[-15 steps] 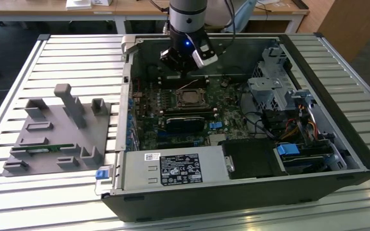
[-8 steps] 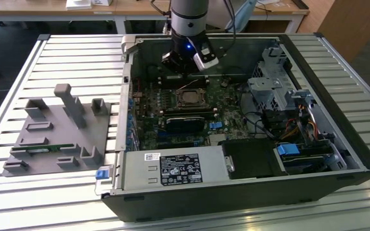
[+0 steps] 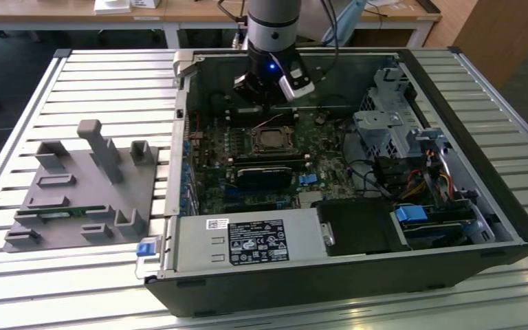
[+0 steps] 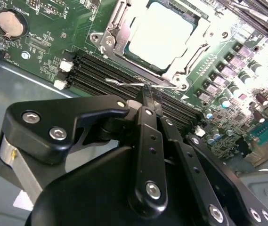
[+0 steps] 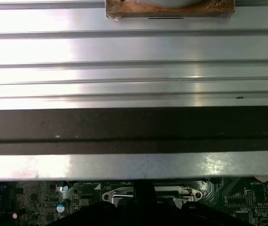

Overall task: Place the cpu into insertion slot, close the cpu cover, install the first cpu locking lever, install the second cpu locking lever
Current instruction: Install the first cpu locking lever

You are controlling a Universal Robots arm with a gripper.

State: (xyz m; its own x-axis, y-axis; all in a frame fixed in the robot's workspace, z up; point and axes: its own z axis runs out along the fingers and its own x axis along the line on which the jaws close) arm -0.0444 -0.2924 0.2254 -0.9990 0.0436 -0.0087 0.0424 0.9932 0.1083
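Gripper point(image 4: 148, 96) sits inside the open pc case point(image 3: 484, 227), just above the motherboard point(image 3: 245, 192), fingers narrowed together w/ tips pinched on a thin wire locking lever point(image 4: 124, 84) beside the memory slots point(image 4: 101, 70). The cpu point(image 4: 159, 33) lies seated in the insertion slot point(image 4: 192, 61), its silver top showing thru the window of the cpu cover point(image 4: 119, 28), which lies flat over it. In the exterior view the socket point(image 3: 271, 139) is just below the arm point(image 3: 271, 34); a grey fixture block point(image 3: 80, 192) lies on the slatted table point(image 3: 108, 75) at the exterior view's left.
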